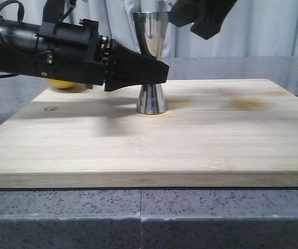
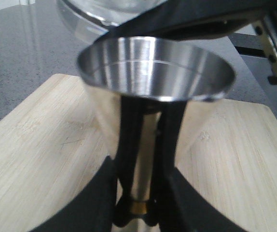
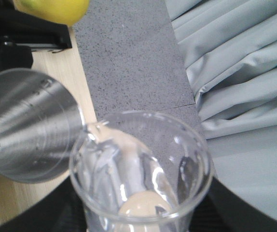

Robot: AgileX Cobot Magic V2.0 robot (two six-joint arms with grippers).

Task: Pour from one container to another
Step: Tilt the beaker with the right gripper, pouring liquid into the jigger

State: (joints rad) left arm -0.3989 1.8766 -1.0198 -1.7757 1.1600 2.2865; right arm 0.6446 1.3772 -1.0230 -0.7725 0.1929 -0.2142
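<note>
The steel jigger point(image 1: 151, 98) stands upright on the wooden board point(image 1: 216, 135). My left gripper point(image 1: 159, 72) is shut on its narrow waist, its fingers on either side of the gold band point(image 2: 139, 207). The jigger's wide upper cup point(image 2: 155, 67) opens towards the wrist camera. My right gripper point(image 3: 141, 215) is shut on the clear glass beaker point(image 3: 141, 169), held above and beside that cup point(image 3: 27, 125). The beaker is tilted, its lip point(image 3: 92, 130) at the jigger's rim. The pale wooden board shows through its clear glass. In the front view only the right gripper's dark body point(image 1: 203, 15) shows.
A yellow lemon point(image 1: 63, 84) lies on the board behind the left arm point(image 1: 35, 46). The board rests on a grey speckled counter point(image 1: 138, 218). Grey curtains point(image 3: 235, 72) hang behind the counter.
</note>
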